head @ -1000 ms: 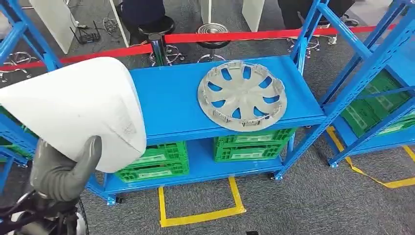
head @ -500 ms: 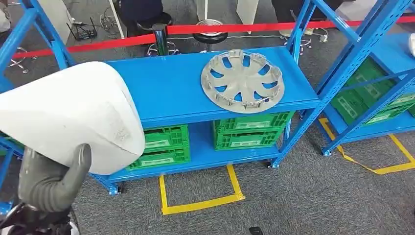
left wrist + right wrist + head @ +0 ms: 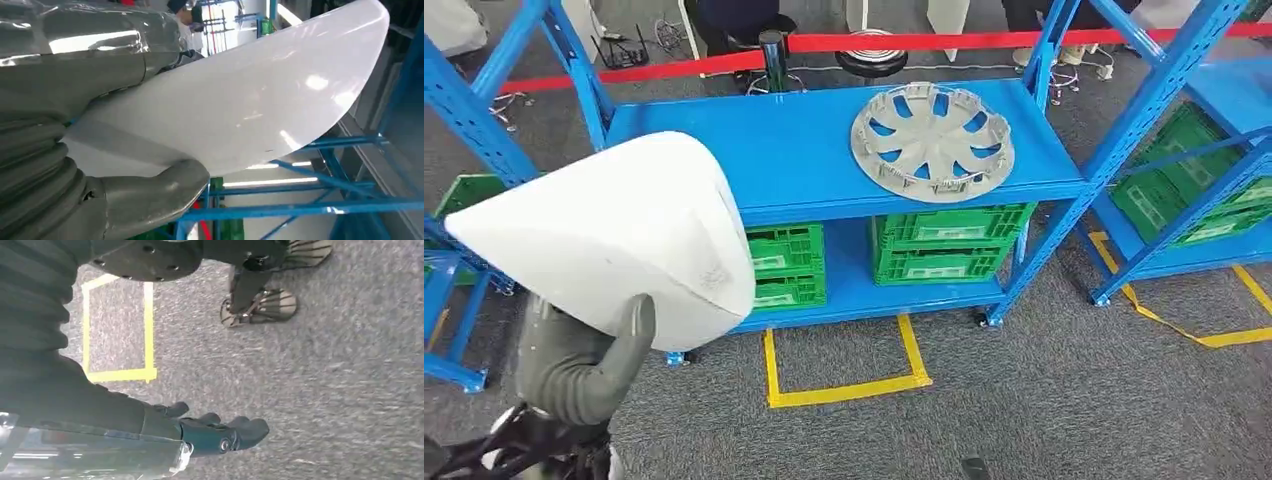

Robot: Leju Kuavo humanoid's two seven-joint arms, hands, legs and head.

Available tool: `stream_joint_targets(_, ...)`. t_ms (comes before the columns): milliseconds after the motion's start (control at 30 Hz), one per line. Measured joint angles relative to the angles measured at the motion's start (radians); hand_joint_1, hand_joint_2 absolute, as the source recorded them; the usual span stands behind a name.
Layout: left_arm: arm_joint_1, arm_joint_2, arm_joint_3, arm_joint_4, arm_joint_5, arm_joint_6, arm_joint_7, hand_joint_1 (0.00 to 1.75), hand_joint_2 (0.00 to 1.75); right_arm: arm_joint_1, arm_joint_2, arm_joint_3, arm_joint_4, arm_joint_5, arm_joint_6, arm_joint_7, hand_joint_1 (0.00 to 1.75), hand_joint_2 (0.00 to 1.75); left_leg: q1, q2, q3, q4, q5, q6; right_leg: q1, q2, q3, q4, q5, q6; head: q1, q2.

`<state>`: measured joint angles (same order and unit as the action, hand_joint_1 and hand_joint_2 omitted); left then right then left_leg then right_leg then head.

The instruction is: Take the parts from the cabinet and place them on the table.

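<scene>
Left hand (image 3: 574, 365): grips white panel (image 3: 614, 235) by its near edge.
Right hand (image 3: 220, 432): hangs empty, fingers loosely extended.
Risk: panel could slip; small grip, big overhang beyond thumb (image 3: 150, 192).

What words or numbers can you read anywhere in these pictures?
None can be read.
White part held by the left hand: a faint grey mark near its lower edge, too blurred to read.
Green crates under the blue shelf: pale panels on their fronts, too small to read.
Grey wheel cover: no lettering visible.
Right hand, hanging over the carpet: no text near it.
</scene>
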<state>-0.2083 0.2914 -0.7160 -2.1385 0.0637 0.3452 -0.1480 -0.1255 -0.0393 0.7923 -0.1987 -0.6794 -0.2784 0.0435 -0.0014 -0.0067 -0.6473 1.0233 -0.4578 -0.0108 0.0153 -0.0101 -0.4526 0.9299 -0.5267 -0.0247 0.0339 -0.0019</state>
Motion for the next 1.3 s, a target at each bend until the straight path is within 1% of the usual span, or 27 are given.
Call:
stream_joint_targets(33, 0.0, 0.0, -0.001, 0.003, 0.0, -0.001, -0.002, 1.75, 1.75, -0.001, -0.001, 0.0, 0.0, -0.003, 0.01, 0.007, 0.0, 1.75, 0.001, 0.002, -0.015, 0.04, -0.062, -0.003, -0.001, 0.0, -0.016, 0.001, 0.011, -0.009, -0.005, 0.0)
stream_joint_targets(67, 0.0, -0.001, -0.002, 0.006, -0.001, -0.001, -0.007, 1.75, 1.75, -0.001, -0.002, 0.0, 0.0, -0.003, 0.022, 0.016, 0.0, 1.75, 0.005, 0.003, -0.033, 0.106, -0.127, -0.009, -0.002, 0.0, -0.033, 0.002, 0.023, -0.008, -0.013, 0.0)
stream_joint_targets(133, 0.004, -0.002, -0.005, 0.012, -0.001, 0.003, -0.018, 1.75, 1.75, 0.001, -0.003, 0.0, 0.0, -0.003, 0.036, 0.02, 0.0, 1.75, 0.011, 0.004, -0.06, 0.242, -0.197, -0.019, -0.002, 0.0, -0.064, 0.005, 0.046, -0.006, -0.025, 0.0)
stream_joint_targets(167, 0.007, -0.002, -0.006, 0.015, -0.001, 0.004, -0.024, 1.75, 1.75, 0.002, -0.004, 0.0, 0.0, -0.004, 0.038, 0.009, 0.0, 1.75, 0.013, 0.004, -0.059, 0.281, -0.186, -0.024, -0.004, 0.0, -0.084, 0.01, 0.058, -0.003, -0.027, 0.0)
stream_joint_targets(200, 0.009, -0.002, -0.007, 0.017, -0.001, 0.005, -0.026, 1.75, 1.75, 0.002, -0.005, 0.0, 0.0, -0.005, 0.038, 0.0, 0.0, 1.75, 0.015, 0.006, -0.038, 0.276, -0.144, -0.028, -0.007, 0.0, -0.106, 0.019, 0.068, 0.001, -0.029, 0.0)
stream_joint_targets(267, 0.01, -0.002, -0.011, 0.019, -0.009, 0.009, -0.025, 1.75, 1.75, 0.001, -0.005, 0.0, 0.0, -0.009, 0.041, -0.003, 0.0, 1.75, 0.022, 0.009, 0.056, 0.169, -0.073, -0.037, -0.015, 0.0, -0.146, 0.044, 0.078, 0.013, -0.032, 0.0)
stream_joint_targets(300, 0.01, -0.003, -0.011, 0.019, -0.012, 0.011, -0.025, 1.75, 1.75, 0.0, -0.007, 0.0, 0.0, -0.009, 0.045, -0.003, 0.0, 1.75, 0.029, 0.01, 0.121, 0.086, -0.077, -0.042, -0.016, 0.001, -0.161, 0.061, 0.081, 0.018, -0.036, 0.0)
stream_joint_targets(333, 0.009, -0.005, -0.013, 0.019, -0.013, 0.013, -0.024, 1.75, 1.75, 0.0, -0.012, 0.0, 0.0, -0.009, 0.048, -0.003, 0.0, 1.75, 0.026, 0.008, 0.171, 0.009, -0.118, -0.047, -0.013, 0.003, -0.177, 0.078, 0.081, 0.023, -0.043, 0.0)
stream_joint_targets(367, 0.011, -0.006, -0.014, 0.019, -0.015, 0.013, -0.025, 1.75, 1.75, 0.0, -0.011, 0.0, 0.0, -0.008, 0.05, -0.003, 0.0, 1.75, 0.024, 0.005, 0.181, -0.018, -0.138, -0.025, -0.012, 0.004, -0.184, 0.088, 0.086, 0.03, -0.04, 0.0)
stream_joint_targets(467, 0.014, -0.008, -0.016, 0.02, -0.018, 0.017, -0.024, 1.75, 1.75, 0.003, -0.016, 0.0, 0.0, -0.008, 0.051, -0.003, 0.0, 1.75, 0.02, 0.004, 0.157, -0.017, -0.121, 0.009, -0.016, 0.006, -0.19, 0.082, 0.113, 0.048, -0.035, 0.0)
stream_joint_targets(500, 0.013, -0.009, -0.016, 0.021, -0.018, 0.021, -0.024, 1.75, 1.75, 0.004, -0.018, 0.0, 0.0, -0.008, 0.051, -0.003, 0.0, 1.75, 0.023, 0.006, 0.148, -0.018, -0.11, 0.02, -0.019, 0.007, -0.198, 0.088, 0.098, 0.053, -0.038, 0.0)
stream_joint_targets(533, 0.015, -0.012, -0.017, 0.021, -0.019, 0.023, -0.024, 1.75, 1.75, 0.005, -0.016, 0.001, 0.0, -0.007, 0.053, -0.001, 0.0, 1.75, 0.023, 0.004, 0.136, -0.018, -0.098, 0.028, -0.019, 0.007, -0.208, 0.118, 0.043, 0.06, -0.029, 0.0)
stream_joint_targets(600, 0.015, -0.017, -0.018, 0.021, -0.026, 0.027, -0.026, 1.75, 1.75, 0.002, -0.015, 0.001, 0.0, -0.002, 0.054, 0.005, 0.0, 1.75, 0.02, 0.003, 0.108, -0.017, -0.075, 0.034, -0.024, 0.007, -0.238, 0.258, -0.084, 0.07, -0.013, 0.0)
stream_joint_targets(633, 0.017, -0.019, -0.018, 0.021, -0.03, 0.032, -0.026, 1.75, 1.75, 0.0, -0.016, 0.001, 0.0, -0.001, 0.054, 0.009, 0.0, 1.75, 0.018, 0.003, 0.093, -0.016, -0.064, 0.035, -0.024, 0.007, -0.248, 0.332, -0.119, 0.071, -0.009, 0.0)
stream_joint_targets(667, 0.02, -0.019, -0.018, 0.021, -0.032, 0.035, -0.026, 1.75, 1.75, -0.001, -0.015, 0.001, 0.0, 0.0, 0.054, 0.01, 0.0, 1.75, 0.016, 0.003, 0.081, -0.016, -0.053, 0.035, -0.024, 0.007, -0.246, 0.378, -0.122, 0.07, -0.003, 0.0)
stream_joint_targets(733, 0.025, -0.021, -0.018, 0.021, -0.034, 0.041, -0.026, 1.75, 1.75, -0.003, -0.016, 0.001, 0.0, 0.0, 0.054, 0.011, 0.0, 1.75, 0.011, 0.003, 0.056, -0.015, -0.035, 0.034, -0.024, 0.008, -0.196, 0.348, -0.065, 0.061, 0.005, 0.0)
stream_joint_targets(800, 0.026, -0.022, -0.018, 0.021, -0.035, 0.043, -0.027, 1.75, 1.75, -0.006, -0.017, 0.002, 0.0, 0.001, 0.054, 0.011, 0.0, 1.75, 0.007, 0.003, 0.039, -0.016, -0.019, 0.031, -0.017, 0.009, -0.073, 0.177, -0.014, 0.039, 0.008, 0.0)
stream_joint_targets(833, 0.027, -0.023, -0.018, 0.021, -0.035, 0.044, -0.029, 1.75, 1.75, -0.011, -0.021, 0.003, 0.0, 0.001, 0.054, 0.011, 0.0, 1.75, 0.007, 0.005, 0.036, -0.015, -0.013, 0.027, -0.009, 0.01, -0.006, 0.084, -0.025, 0.027, 0.007, 0.0)
stream_joint_targets(867, 0.029, -0.024, -0.018, 0.021, -0.035, 0.046, -0.03, 1.75, 1.75, -0.014, -0.022, 0.004, -0.002, 0.004, 0.054, 0.011, 0.0, 1.75, 0.004, 0.008, 0.033, -0.014, -0.007, 0.021, -0.005, 0.008, 0.029, 0.018, -0.039, 0.019, 0.009, 0.0)
stream_joint_targets(933, 0.031, -0.025, -0.018, 0.021, -0.035, 0.048, -0.032, 1.75, 1.75, -0.019, -0.024, 0.006, -0.002, 0.007, 0.054, 0.012, 0.0, 1.75, 0.008, 0.014, 0.027, -0.016, 0.008, 0.009, -0.001, 0.01, 0.023, 0.011, -0.041, 0.018, 0.005, 0.0)
stream_joint_targets(1000, 0.032, -0.025, -0.019, 0.021, -0.035, 0.054, -0.032, 1.75, 1.75, -0.015, -0.023, 0.007, -0.004, 0.007, 0.054, 0.013, 0.0, 1.75, 0.009, 0.014, 0.023, -0.012, 0.007, -0.003, -0.007, 0.006, 0.02, -0.006, -0.017, 0.005, 0.006, 0.0)
stream_joint_targets(1033, 0.034, -0.025, -0.019, 0.021, -0.035, 0.056, -0.032, 1.75, 1.75, -0.014, -0.024, 0.008, -0.007, 0.007, 0.056, 0.013, 0.0, 1.75, 0.01, 0.008, 0.012, 0.008, -0.024, -0.008, -0.006, 0.003, 0.014, -0.007, -0.01, -0.001, 0.002, 0.0)
stream_joint_targets(1100, 0.037, -0.025, -0.019, 0.021, -0.035, 0.057, -0.032, 1.75, 1.75, -0.015, -0.024, 0.009, -0.008, 0.008, 0.055, 0.013, 0.0, 1.75, 0.011, 0.005, -0.037, 0.138, -0.125, -0.016, -0.004, 0.002, -0.005, -0.003, 0.001, -0.007, -0.013, 0.0)
stream_joint_targets(1167, 0.043, -0.025, -0.02, 0.021, -0.035, 0.057, -0.032, 1.75, 1.75, -0.013, -0.024, 0.009, -0.008, 0.008, 0.057, 0.013, 0.0, 1.75, 0.01, 0.004, -0.082, 0.273, -0.174, -0.022, -0.002, 0.0, -0.025, 0.006, 0.01, -0.007, -0.026, 0.0)
stream_joint_targets(1200, 0.045, -0.024, -0.02, 0.021, -0.035, 0.057, -0.032, 1.75, 1.75, -0.012, -0.024, 0.009, -0.008, 0.008, 0.058, 0.013, 0.0, 1.75, 0.01, 0.004, -0.075, 0.278, -0.162, -0.023, -0.002, 0.0, -0.034, 0.012, 0.012, -0.006, -0.027, 0.0)
stream_joint_targets(1233, 0.046, -0.024, -0.02, 0.021, -0.035, 0.057, -0.032, 1.75, 1.75, -0.011, -0.024, 0.01, -0.008, 0.007, 0.058, 0.013, 0.0, 1.75, 0.01, 0.006, -0.044, 0.239, -0.133, -0.023, -0.003, 0.001, -0.042, 0.021, 0.012, -0.005, -0.03, 0.0)
stream_joint_targets(1300, 0.046, -0.024, -0.02, 0.021, -0.035, 0.057, -0.032, 1.75, 1.75, -0.013, -0.023, 0.01, -0.008, 0.008, 0.059, 0.013, 0.0, 1.75, 0.011, 0.009, 0.061, 0.077, -0.063, -0.021, -0.005, 0.001, -0.053, 0.041, 0.008, 0.0, -0.037, 0.0)
